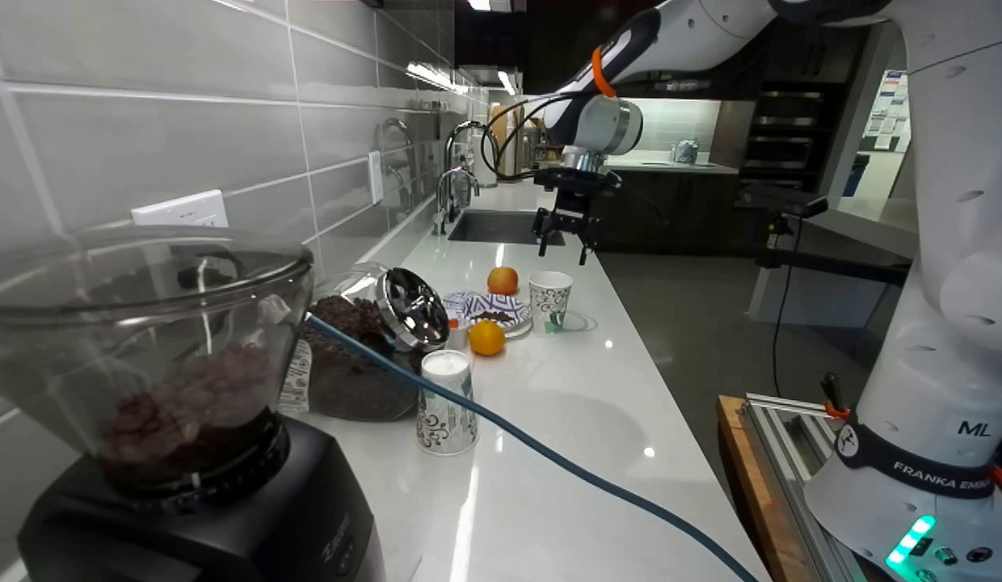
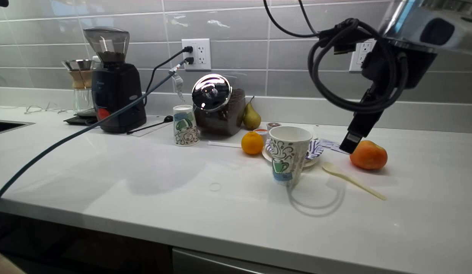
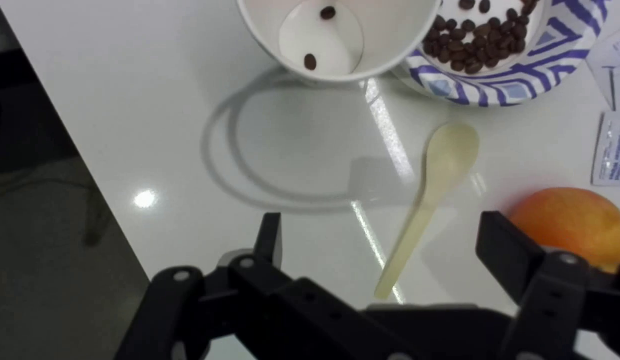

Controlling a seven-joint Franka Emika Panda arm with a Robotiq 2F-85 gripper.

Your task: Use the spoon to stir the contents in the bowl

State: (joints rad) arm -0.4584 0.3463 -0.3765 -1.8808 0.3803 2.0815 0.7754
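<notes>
A pale spoon lies flat on the white counter. In the wrist view the spoon has its handle end between and beneath my fingers, its head pointing up the picture. My gripper is open and empty above it; in the exterior views the gripper hangs above the counter, one finger showing near the peach. A paper bowl with a purple pattern holds dark coffee beans; it also shows in both exterior views, partly hidden by a tall cup. The cup has two beans inside.
A peach sits close to the spoon. An orange, a pear, an upside-down cup and a jar with a round shiny lid stand beyond. A blue cable runs past a grinder. The counter edge is at left in the wrist view.
</notes>
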